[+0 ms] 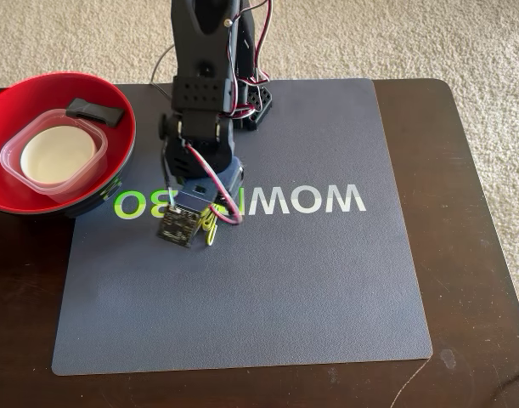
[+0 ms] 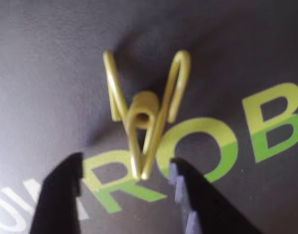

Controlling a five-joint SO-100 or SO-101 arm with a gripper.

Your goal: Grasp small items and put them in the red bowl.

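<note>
Beige carpet surrounds a dark tabletop [image 1: 463,170] with a grey mat [image 1: 310,280]. Fingers [image 2: 127,195] stand apart, straddling the yellow-green clip's [image 2: 146,112] narrow end on the mat. Thin wire could slip or twist out as they close. Tub [image 1: 55,153] and buckle [image 1: 95,110] already sit in the red bowl [image 1: 21,98], well clear; nothing blocks the path.

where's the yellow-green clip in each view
Fixed view: the yellow-green clip peeks out just right of the gripper's camera block, left of centre on the mat.
Wrist view: the clip fills the centre, ahead of the open gripper.
Shared landmark: the green lettering printed on the mat.
</note>
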